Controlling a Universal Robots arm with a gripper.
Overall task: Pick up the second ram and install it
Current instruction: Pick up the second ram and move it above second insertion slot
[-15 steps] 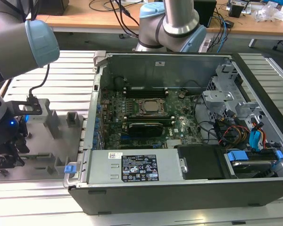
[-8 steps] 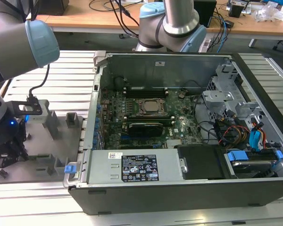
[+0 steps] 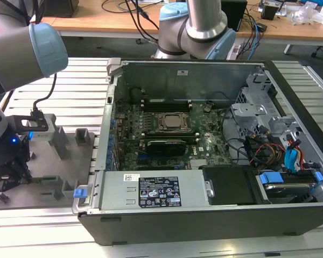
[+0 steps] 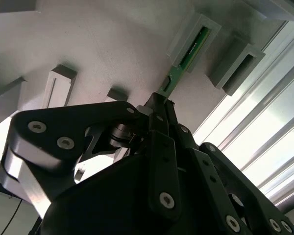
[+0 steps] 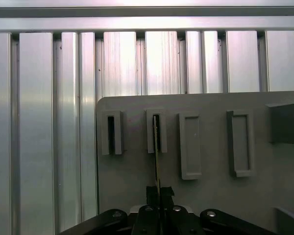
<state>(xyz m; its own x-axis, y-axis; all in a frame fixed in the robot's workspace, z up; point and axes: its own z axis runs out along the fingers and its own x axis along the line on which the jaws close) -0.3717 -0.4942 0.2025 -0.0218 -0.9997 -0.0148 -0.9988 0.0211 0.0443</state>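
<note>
open computer case (image 3: pixel 204 223), grey slotted tray (image 5: pixel 215 196), ribbed, likely aluminium table (image 3: pixel 70 102)

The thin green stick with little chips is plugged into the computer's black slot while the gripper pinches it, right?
No. The thin green circuit-board stick stands in the slot of a grey plastic tray block instead, as the second wrist view shows. The black gripper does pinch it.

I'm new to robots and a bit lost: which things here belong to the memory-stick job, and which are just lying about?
Part of the job: the second ram, pinched by the gripper; the grey tray block it stands in; the open computer's motherboard.
Just lying about: the cables on the back desk; the coloured wiring in the case; the other tray blocks.
</note>
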